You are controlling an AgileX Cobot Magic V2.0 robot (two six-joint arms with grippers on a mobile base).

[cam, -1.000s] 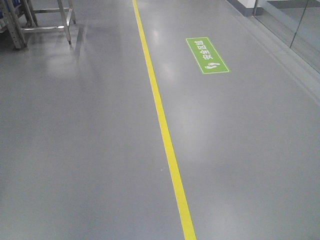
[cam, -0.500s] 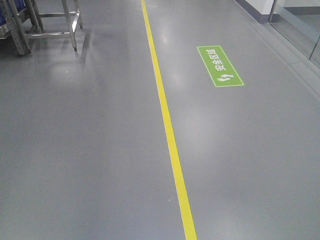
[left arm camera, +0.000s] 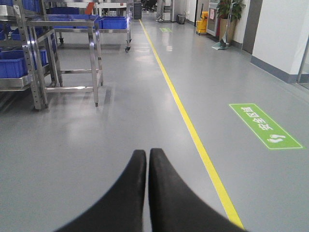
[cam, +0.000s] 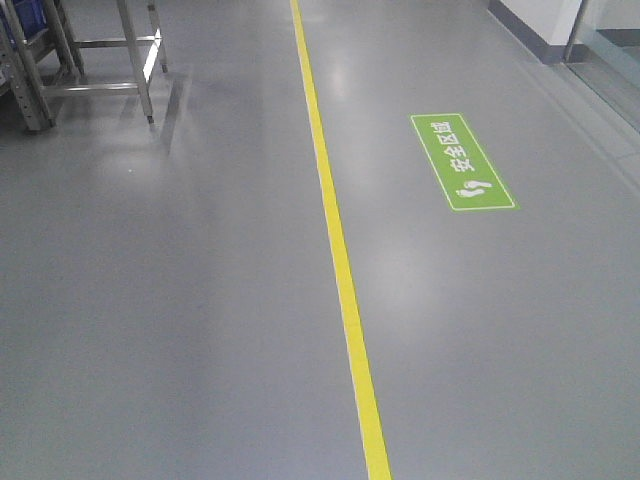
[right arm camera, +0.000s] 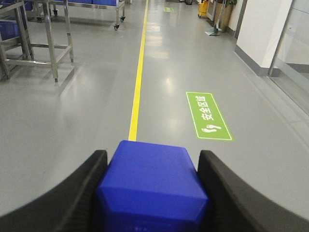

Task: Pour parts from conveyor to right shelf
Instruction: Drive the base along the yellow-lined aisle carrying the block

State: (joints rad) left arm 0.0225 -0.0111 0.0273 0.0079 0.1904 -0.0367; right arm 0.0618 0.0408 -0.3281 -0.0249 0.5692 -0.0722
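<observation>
My right gripper (right arm camera: 152, 154) is shut on one of the parts, a solid blue block (right arm camera: 152, 186) that fills the gap between both black fingers; its knob is hidden. The left gripper (left arm camera: 147, 152) is shut, its two black fingertips pressed together with nothing between them, above bare grey floor. The shelf, a stainless-steel rack (left arm camera: 29, 58) carrying blue bins (left arm camera: 12, 67), stands far off at the left edge of the left wrist view. A corner of that rack (cam: 20, 70) also shows at the front view's top left. The conveyor is out of view.
A bare steel-legged table (left arm camera: 94, 63) (cam: 135, 55) (right arm camera: 50, 46) stands beside the rack. A yellow line (cam: 340, 260) runs down the glossy grey floor, with a green floor sign (cam: 462, 162) to its right. A white wall (left arm camera: 280, 34) and a glass partition (right arm camera: 294, 53) lie on the right.
In the front view the green sign and the yellow line have slid down and to the right, and the steel table legs at top left have shifted right and show larger.
</observation>
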